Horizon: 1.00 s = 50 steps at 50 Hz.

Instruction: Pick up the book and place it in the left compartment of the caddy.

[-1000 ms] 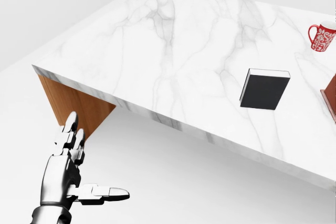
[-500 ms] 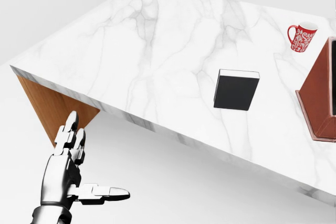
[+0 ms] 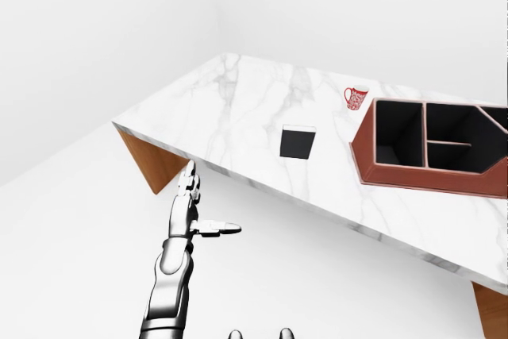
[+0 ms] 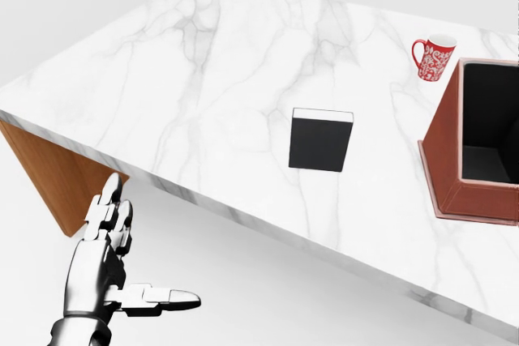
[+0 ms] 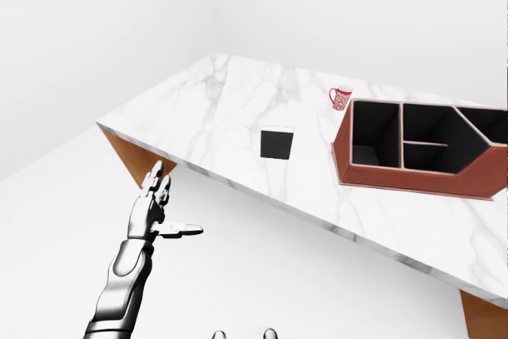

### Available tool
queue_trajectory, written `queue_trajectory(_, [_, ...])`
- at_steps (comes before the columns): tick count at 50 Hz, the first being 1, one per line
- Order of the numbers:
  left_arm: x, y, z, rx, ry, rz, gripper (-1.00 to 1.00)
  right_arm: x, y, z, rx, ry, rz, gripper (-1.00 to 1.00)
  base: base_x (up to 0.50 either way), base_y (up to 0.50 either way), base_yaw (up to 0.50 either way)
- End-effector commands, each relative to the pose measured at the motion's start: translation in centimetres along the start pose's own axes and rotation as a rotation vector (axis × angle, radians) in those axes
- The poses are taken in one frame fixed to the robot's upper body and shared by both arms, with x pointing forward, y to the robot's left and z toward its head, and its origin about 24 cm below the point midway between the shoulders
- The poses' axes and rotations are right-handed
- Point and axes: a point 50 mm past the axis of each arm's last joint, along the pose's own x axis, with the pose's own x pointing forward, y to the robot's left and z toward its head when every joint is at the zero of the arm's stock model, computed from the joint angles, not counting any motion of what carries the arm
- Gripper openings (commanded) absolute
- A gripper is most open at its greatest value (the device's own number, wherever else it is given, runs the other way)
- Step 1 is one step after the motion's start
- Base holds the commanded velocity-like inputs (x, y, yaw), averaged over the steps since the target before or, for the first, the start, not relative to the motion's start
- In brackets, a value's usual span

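The black book [image 4: 321,140], white page edge on top, stands upright on the white marble table [image 4: 203,70] near the middle of the head view. To its right stands the red-brown caddy [image 5: 413,172]; its left compartment [image 5: 375,134] is dark inside and holds nothing I can see. My left hand [image 4: 150,245] hangs at the lower left, below and short of the table edge, fingers spread open, thumb pointing right, holding nothing. It is well apart from the book. My right hand does not show.
A red patterned mug [image 4: 434,57] stands on the table beyond the caddy's left corner. The table's wooden base [image 4: 57,176] shows under its left corner, just above my left hand. White floor [image 3: 79,220] lies below the table's near edge.
The whole picture has shifted left as the camera moved: book and mug slid leftward and more of the caddy came in at the right. My left hand keeps its pose.
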Motion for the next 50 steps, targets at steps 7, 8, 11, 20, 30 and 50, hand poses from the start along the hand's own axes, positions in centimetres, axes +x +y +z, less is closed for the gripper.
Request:
queue_trajectory(7, [-0.08, -0.08, 0.04, -0.005, -0.002, -0.006, 1.0, -0.04, 0.01, -0.15, -0.003, 0.004, 0.003, 1.0, 0.13, -0.24, 0.0])
queue_trajectory(8, [-0.16, -0.14, 0.18, -0.001, -0.009, -0.008, 1.0, -0.01, 0.01, -0.11, -0.002, 0.002, 0.001, 1.0, 0.13, -0.24, 0.0])
queue_trajectory(11, [-0.19, -0.2, 0.37, -0.003, -0.017, -0.012, 1.0, 0.05, 0.03, 0.04, 0.002, -0.002, -0.001, 1.0, 0.13, -0.24, 0.0])
queue_trajectory(20, [-0.18, -0.17, 0.14, 0.007, -0.006, -0.004, 1.0, 0.02, 0.0, -0.03, -0.001, 0.0, 0.0, 1.0, 0.13, -0.24, 0.0])
queue_trajectory(30, [-0.23, -0.23, -0.02, 0.017, 0.001, -0.001, 1.0, -0.05, -0.07, -0.22, -0.007, 0.006, -0.001, 1.0, 0.13, -0.24, 0.0])
queue_trajectory(50, [-0.02, 0.03, -0.47, 0.021, 0.021, 0.017, 1.0, 0.02, -0.05, -0.14, -0.005, 0.003, -0.005, 1.0, 0.13, -0.24, 0.0])
